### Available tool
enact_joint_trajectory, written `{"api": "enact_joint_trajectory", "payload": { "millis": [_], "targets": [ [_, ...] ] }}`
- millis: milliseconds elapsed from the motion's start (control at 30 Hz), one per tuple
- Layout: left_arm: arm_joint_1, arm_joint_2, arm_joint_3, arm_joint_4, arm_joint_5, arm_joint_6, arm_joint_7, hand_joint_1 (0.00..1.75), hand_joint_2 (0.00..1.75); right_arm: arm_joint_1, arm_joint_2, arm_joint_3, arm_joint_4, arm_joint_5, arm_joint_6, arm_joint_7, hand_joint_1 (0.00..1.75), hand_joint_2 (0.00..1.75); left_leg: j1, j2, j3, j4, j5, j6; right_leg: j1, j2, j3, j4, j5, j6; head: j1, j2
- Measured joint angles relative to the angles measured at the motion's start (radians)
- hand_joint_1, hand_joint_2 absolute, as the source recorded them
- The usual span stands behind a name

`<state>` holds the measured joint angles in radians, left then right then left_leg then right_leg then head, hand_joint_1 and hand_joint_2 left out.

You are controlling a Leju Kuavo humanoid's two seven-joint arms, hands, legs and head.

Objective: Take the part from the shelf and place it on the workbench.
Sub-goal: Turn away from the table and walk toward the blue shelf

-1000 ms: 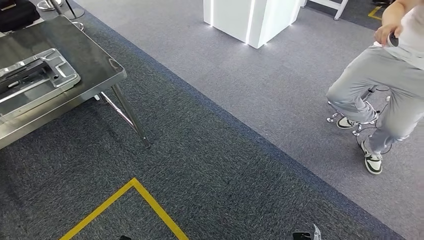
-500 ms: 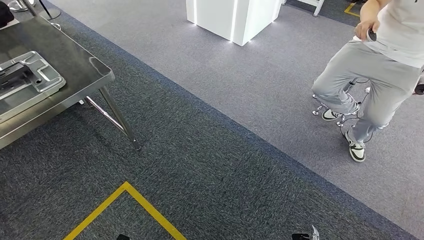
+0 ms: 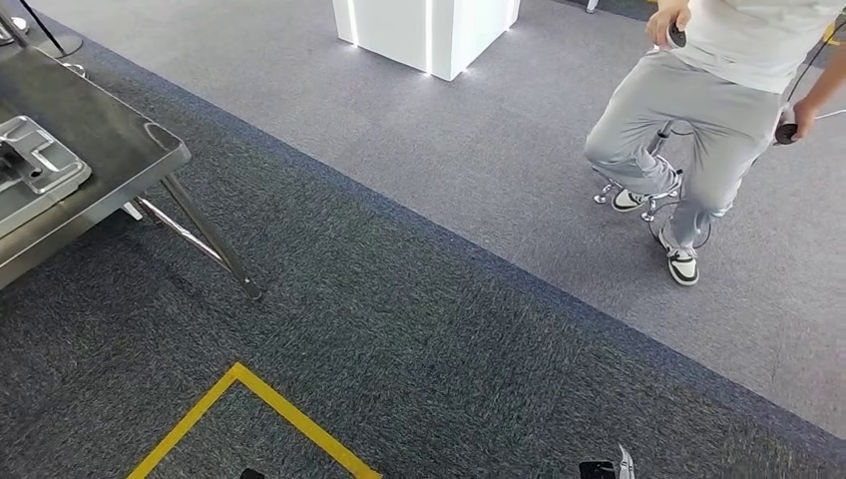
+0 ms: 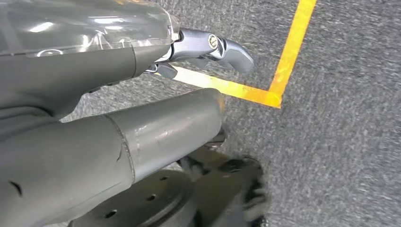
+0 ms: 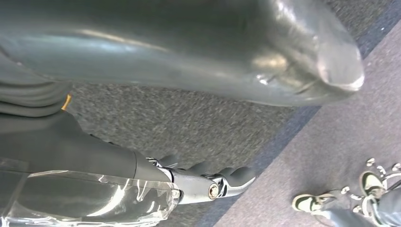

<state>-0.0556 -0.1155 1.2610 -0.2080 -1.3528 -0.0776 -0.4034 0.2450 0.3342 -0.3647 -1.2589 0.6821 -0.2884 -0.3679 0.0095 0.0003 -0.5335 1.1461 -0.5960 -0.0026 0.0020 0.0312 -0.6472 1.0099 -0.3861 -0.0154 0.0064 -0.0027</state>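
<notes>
A metal part (image 3: 35,165) lies on the steel workbench (image 3: 120,150) at the far left of the head view, its greater portion cut off by the frame edge. Both arms hang over dark carpet (image 3: 399,329) — the left hand (image 4: 156,80) empty above a yellow floor line (image 4: 283,56), thumb and fingers apart; the right hand (image 5: 189,137) likewise holding nothing, its fingers loosely spread. Across the lighter grey floor (image 3: 479,150) a person (image 3: 708,90) sits on a wheeled stool (image 3: 648,190) — controllers in hand — beside a white lit column (image 3: 429,30).
</notes>
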Motion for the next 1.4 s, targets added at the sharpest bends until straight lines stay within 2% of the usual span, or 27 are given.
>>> {"api": "enact_joint_trajectory", "payload": {
  "millis": [67, 100, 200, 233, 267, 333, 367, 400, 433, 467, 533, 600, 633, 667, 700, 767, 800, 867, 900, 933, 967, 1067, 1133, 1200, 1267, 1333, 1400],
  "targets": [
    [-0.003, 0.002, 0.0, 0.0, 0.0, 0.001, 0.0, 0.0, 0.0, 0.001, 0.0, 0.002, 0.0, 0.0, 0.0, 0.001, 0.0, 0.0, -0.006, -0.016, 0.073, -0.124, 0.034, 0.01, 0.001, 0.011, -0.014, 0.004, 0.017, 0.01, 0.0, 0.0],
    [-0.004, 0.002, 0.0, 0.0, 0.0, 0.001, 0.0, 0.0, 0.0, 0.001, 0.0, 0.004, 0.0, 0.0, 0.0, 0.001, 0.0, 0.0, -0.009, -0.021, 0.086, -0.151, 0.041, 0.016, 0.0, 0.014, -0.016, 0.004, 0.025, 0.016, 0.0, 0.0],
    [-0.004, 0.002, 0.0, 0.0, -0.001, -0.001, 0.001, 0.0, 0.0, 0.003, 0.0, 0.006, 0.0, -0.002, 0.0, 0.003, 0.0, 0.0, -0.015, -0.01, 0.075, -0.157, 0.068, 0.033, -0.004, 0.019, -0.018, -0.006, 0.046, 0.036, -0.001, 0.0],
    [-0.004, 0.002, 0.0, 0.0, -0.001, -0.002, 0.001, 0.0, 0.0, 0.005, 0.0, 0.006, 0.0, -0.002, 0.0, 0.004, 0.0, 0.0, -0.015, -0.004, 0.068, -0.161, 0.081, 0.04, -0.005, 0.014, -0.023, 0.003, 0.031, 0.04, 0.0, 0.0],
    [-0.005, 0.002, 0.0, 0.0, -0.001, -0.003, 0.001, 0.0, 0.0, 0.005, 0.0, 0.006, 0.0, -0.002, 0.0, 0.005, 0.0, 0.0, -0.012, 0.003, 0.058, -0.165, 0.095, 0.046, -0.005, 0.005, -0.034, 0.03, -0.005, 0.043, 0.001, 0.0],
    [-0.005, 0.003, 0.001, -0.001, -0.001, -0.004, 0.0, 0.0, 0.0, 0.006, 0.0, 0.006, 0.0, -0.003, 0.0, 0.008, 0.0, 0.0, -0.012, 0.017, 0.031, -0.167, 0.119, 0.054, -0.008, -0.015, -0.065, 0.143, -0.12, 0.051, 0.005, 0.0],
    [-0.004, 0.004, 0.001, -0.001, -0.001, -0.004, 0.0, 0.0, 0.0, 0.006, 0.0, 0.006, 0.0, -0.003, 0.0, 0.009, 0.0, 0.0, -0.013, 0.024, 0.016, -0.167, 0.128, 0.055, -0.01, -0.018, -0.078, 0.209, -0.164, 0.057, 0.006, 0.0],
    [-0.004, 0.004, 0.001, -0.001, -0.002, -0.004, 0.0, 0.0, 0.0, 0.006, 0.0, 0.007, 0.0, -0.003, 0.0, 0.01, 0.0, 0.0, -0.013, 0.031, 0.0, -0.166, 0.138, 0.053, -0.013, -0.02, -0.083, 0.262, -0.184, 0.062, 0.007, 0.0],
    [-0.003, 0.004, 0.001, -0.001, -0.002, -0.004, 0.0, 0.0, 0.0, 0.006, 0.0, 0.007, 0.0, -0.003, 0.0, 0.01, 0.0, 0.0, -0.014, 0.039, -0.016, -0.165, 0.147, 0.051, -0.015, -0.023, -0.072, 0.285, -0.178, 0.065, 0.007, 0.0],
    [-0.003, 0.004, 0.001, -0.001, -0.003, -0.004, -0.001, 0.0, 0.0, 0.006, 0.0, 0.007, 0.0, -0.003, -0.001, 0.01, 0.0, 0.0, -0.014, 0.046, -0.031, -0.163, 0.155, 0.047, -0.017, -0.027, -0.043, 0.274, -0.154, 0.067, 0.007, 0.0],
    [-0.003, 0.004, 0.001, -0.001, -0.005, -0.004, -0.001, 0.0, 0.0, 0.006, 0.0, 0.009, -0.002, -0.003, -0.001, 0.01, 0.0, 0.0, -0.015, 0.059, -0.054, -0.157, 0.17, 0.039, -0.017, -0.05, 0.068, 0.16, -0.116, 0.065, 0.007, 0.0],
    [-0.002, 0.004, 0.001, -0.001, -0.007, -0.004, -0.002, 0.0, 0.0, 0.005, 0.0, 0.014, -0.006, -0.002, -0.001, 0.01, 0.0, 0.0, -0.016, 0.071, -0.062, -0.148, 0.18, 0.029, -0.011, -0.079, 0.177, 0.019, -0.135, 0.053, 0.006, 0.0],
    [-0.002, 0.004, 0.002, -0.001, -0.008, -0.004, -0.003, 0.0, 0.0, 0.005, 0.0, 0.016, -0.008, -0.002, -0.001, 0.01, 0.0, 0.0, -0.015, 0.077, -0.063, -0.144, 0.184, 0.023, -0.007, -0.085, 0.205, -0.022, -0.15, 0.044, 0.007, 0.0],
    [-0.003, 0.004, 0.002, -0.001, -0.008, -0.004, -0.003, 0.0, 0.0, 0.005, 0.0, 0.018, -0.009, -0.002, -0.001, 0.009, 0.0, 0.0, -0.013, 0.085, -0.064, -0.143, 0.188, 0.017, -0.004, -0.083, 0.212, -0.042, -0.157, 0.035, 0.007, 0.0],
    [-0.004, 0.004, 0.002, -0.001, -0.009, -0.004, -0.003, 0.0, 0.0, 0.006, 0.0, 0.018, -0.009, -0.001, -0.001, 0.009, 0.0, 0.0, -0.01, 0.09, -0.065, -0.141, 0.191, 0.01, -0.004, -0.077, 0.209, -0.046, -0.152, 0.024, 0.007, 0.0],
    [-0.003, 0.005, 0.002, -0.001, -0.009, -0.004, -0.004, 0.0, 0.0, 0.007, 0.001, 0.018, -0.009, -0.001, -0.001, 0.009, 0.0, 0.0, -0.005, 0.069, -0.079, -0.11, 0.164, -0.003, -0.004, -0.065, 0.199, -0.051, -0.137, 0.006, 0.005, 0.0],
    [-0.002, 0.005, 0.002, -0.001, -0.009, -0.004, -0.004, 0.0, 0.0, 0.007, 0.001, 0.018, -0.009, -0.001, -0.001, 0.009, 0.0, 0.0, -0.003, 0.048, -0.097, -0.064, 0.13, -0.007, -0.005, -0.059, 0.192, -0.052, -0.129, -0.002, 0.003, 0.0],
    [0.001, 0.005, 0.002, -0.001, -0.01, -0.005, -0.004, 0.0, 0.0, 0.006, 0.002, 0.02, -0.009, -0.001, 0.0, 0.009, 0.0, 0.0, -0.002, 0.015, -0.149, 0.077, 0.047, -0.011, -0.001, -0.045, 0.175, -0.047, -0.119, -0.009, 0.0, 0.0],
    [0.003, 0.004, 0.002, -0.001, -0.011, -0.006, -0.003, 0.0, 0.0, 0.007, 0.002, 0.021, -0.008, 0.0, 0.0, 0.009, 0.0, 0.0, -0.002, 0.01, -0.168, 0.136, 0.023, -0.011, 0.001, -0.037, 0.167, -0.044, -0.115, -0.01, -0.001, 0.0],
    [0.004, 0.005, 0.002, -0.001, -0.012, -0.007, -0.002, 0.0, 0.0, 0.007, 0.002, 0.021, -0.008, 0.0, 0.0, 0.009, 0.0, 0.0, -0.002, 0.009, -0.172, 0.161, 0.019, -0.01, 0.003, -0.029, 0.161, -0.04, -0.112, -0.011, -0.001, 0.0],
    [0.004, 0.005, 0.002, -0.001, -0.012, -0.008, 0.0, 0.0, 0.0, 0.007, 0.002, 0.021, -0.008, 0.0, 0.0, 0.009, 0.0, 0.0, -0.003, 0.008, -0.155, 0.143, 0.036, -0.007, 0.005, -0.021, 0.156, -0.036, -0.111, -0.01, -0.001, 0.0],
    [0.004, 0.007, 0.002, -0.001, -0.015, -0.009, 0.002, 0.0, 0.0, 0.006, 0.002, 0.023, -0.008, 0.0, 0.0, 0.008, 0.0, 0.0, -0.005, -0.012, -0.033, -0.058, 0.113, 0.008, 0.008, -0.001, 0.15, -0.025, -0.11, -0.006, 0.0, 0.0],
    [0.004, 0.008, 0.003, -0.001, -0.017, -0.009, 0.003, 0.0, 0.0, 0.006, 0.001, 0.025, -0.008, 0.0, 0.0, 0.008, 0.0, 0.0, -0.009, -0.028, 0.008, -0.132, 0.124, 0.017, 0.007, 0.009, 0.145, -0.02, -0.109, 0.002, -0.001, 0.0],
    [0.003, 0.008, 0.003, -0.001, -0.019, -0.01, 0.005, 0.0, 0.0, 0.006, 0.001, 0.026, -0.008, 0.0, 0.0, 0.008, 0.0, 0.0, -0.009, -0.023, 0.008, -0.144, 0.126, 0.024, 0.008, 0.018, 0.14, -0.021, -0.106, 0.014, -0.002, 0.0],
    [0.001, 0.007, 0.002, -0.001, -0.021, -0.012, 0.005, 0.0, 0.0, 0.005, 0.001, 0.026, -0.008, 0.0, 0.0, 0.008, 0.0, 0.0, -0.004, -0.013, 0.011, -0.159, 0.133, 0.035, 0.009, 0.009, 0.128, 0.001, -0.121, 0.025, 0.0, 0.0],
    [0.002, 0.007, 0.003, -0.001, -0.022, -0.014, 0.005, 0.0, 0.0, 0.004, 0.0, 0.027, -0.008, 0.0, -0.001, 0.007, 0.0, 0.0, -0.002, -0.001, 0.011, -0.168, 0.139, 0.043, 0.005, -0.011, 0.081, 0.097, -0.176, 0.034, 0.004, 0.0],
    [0.003, 0.007, 0.003, -0.001, -0.023, -0.015, 0.005, 0.0, 0.0, 0.003, -0.001, 0.027, -0.007, 0.0, 0.0, 0.007, 0.0, 0.0, -0.003, 0.011, 0.006, -0.167, 0.139, 0.045, -0.003, -0.02, 0.01, 0.23, -0.231, 0.041, 0.005, 0.0]
  ]
}}
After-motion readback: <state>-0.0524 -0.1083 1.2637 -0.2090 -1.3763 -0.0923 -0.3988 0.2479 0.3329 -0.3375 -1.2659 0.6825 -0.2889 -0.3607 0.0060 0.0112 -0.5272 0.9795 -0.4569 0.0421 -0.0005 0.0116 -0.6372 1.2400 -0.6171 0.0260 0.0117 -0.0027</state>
